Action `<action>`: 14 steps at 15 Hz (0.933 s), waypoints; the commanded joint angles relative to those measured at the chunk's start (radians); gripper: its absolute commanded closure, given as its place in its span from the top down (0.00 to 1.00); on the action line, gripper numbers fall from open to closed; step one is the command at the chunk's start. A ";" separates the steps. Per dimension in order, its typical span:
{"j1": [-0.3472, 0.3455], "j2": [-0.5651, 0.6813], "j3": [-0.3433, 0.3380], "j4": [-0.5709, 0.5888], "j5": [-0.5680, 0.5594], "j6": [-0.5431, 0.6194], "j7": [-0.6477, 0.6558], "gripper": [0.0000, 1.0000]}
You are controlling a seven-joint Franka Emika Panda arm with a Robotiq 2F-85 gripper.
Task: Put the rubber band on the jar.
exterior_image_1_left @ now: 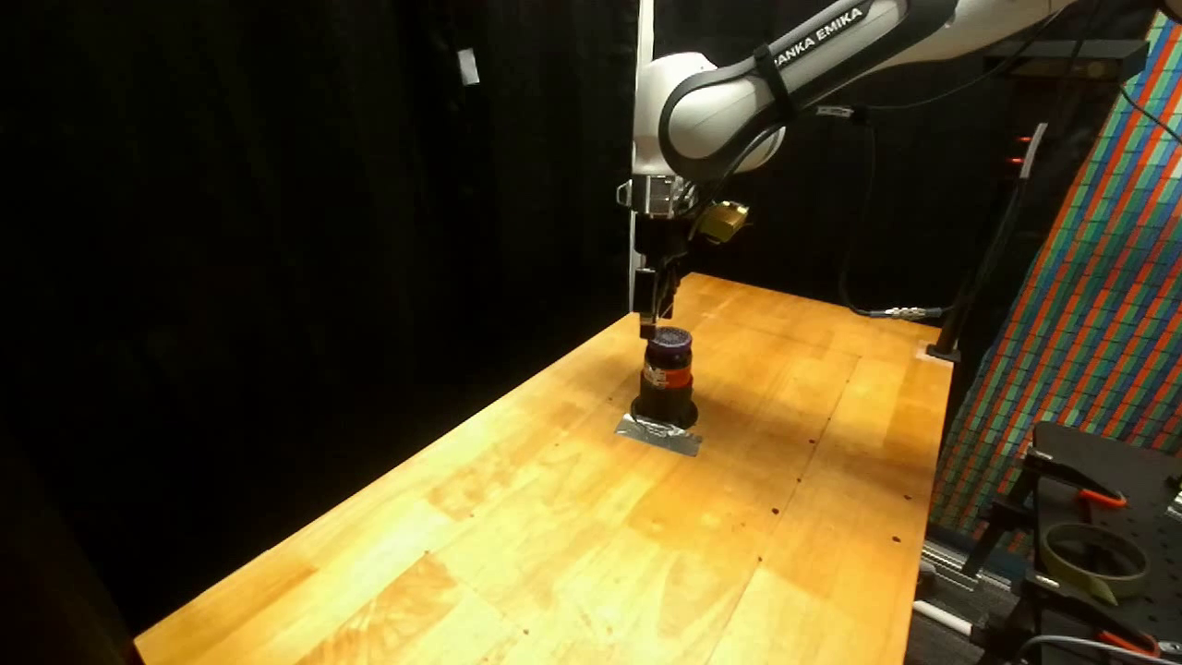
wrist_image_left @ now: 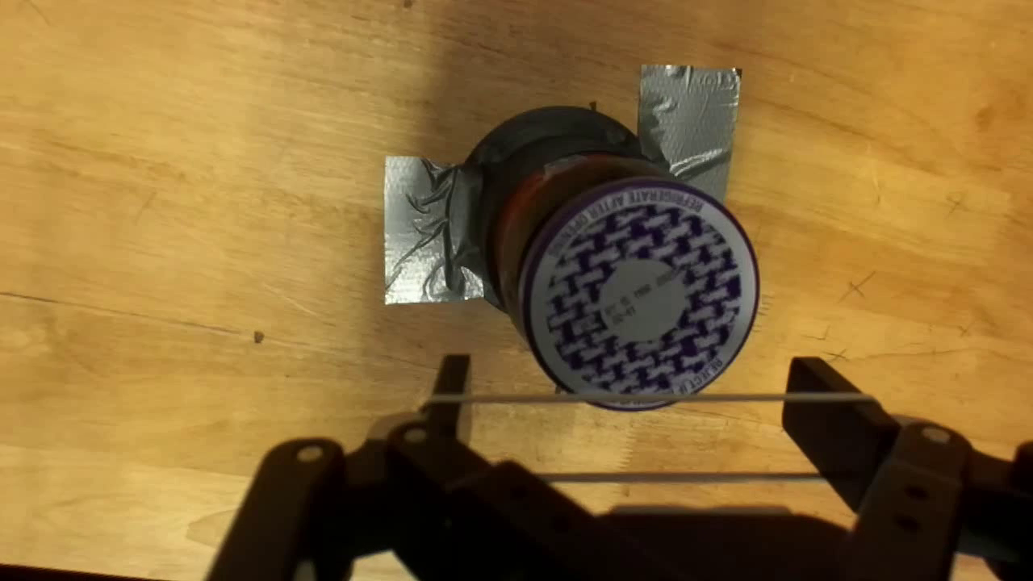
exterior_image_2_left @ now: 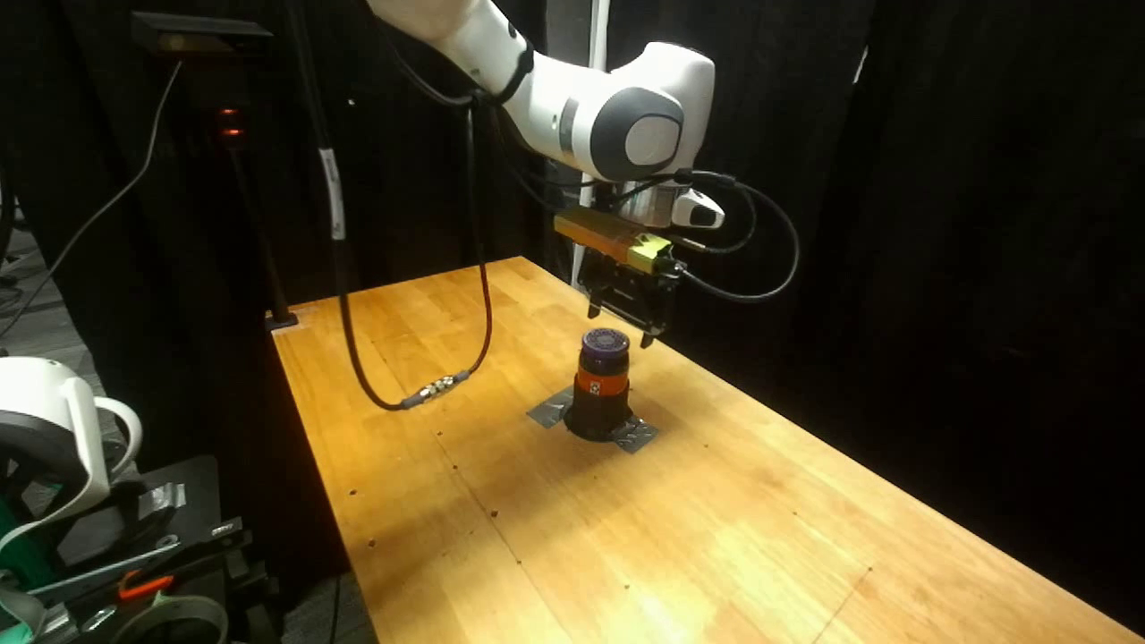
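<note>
The jar stands upright in a black base on the table in both exterior views. It has a dark purple lid and an orange-red band. In the wrist view its patterned white and purple lid shows from above. My gripper is open, its fingers pointing down. A thin pale rubber band is stretched round both fingers as two parallel strands. In the wrist view the front strand crosses over the lid's near edge. In both exterior views my gripper is just above and beside the lid, the fingertips near lid height.
Silver tape fixes the black base to the wooden table. A cable with a connector hangs down over the far part of the table. A side cart with a tape roll stands beside the table.
</note>
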 commanded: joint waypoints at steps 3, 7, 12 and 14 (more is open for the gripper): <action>0.014 0.098 0.012 0.123 -0.003 -0.059 0.023 1.00; 0.028 0.132 0.005 0.147 -0.016 -0.103 0.043 1.00; 0.052 0.083 -0.029 0.061 -0.068 -0.164 0.119 1.00; 0.059 0.042 -0.034 -0.021 -0.084 -0.138 0.154 1.00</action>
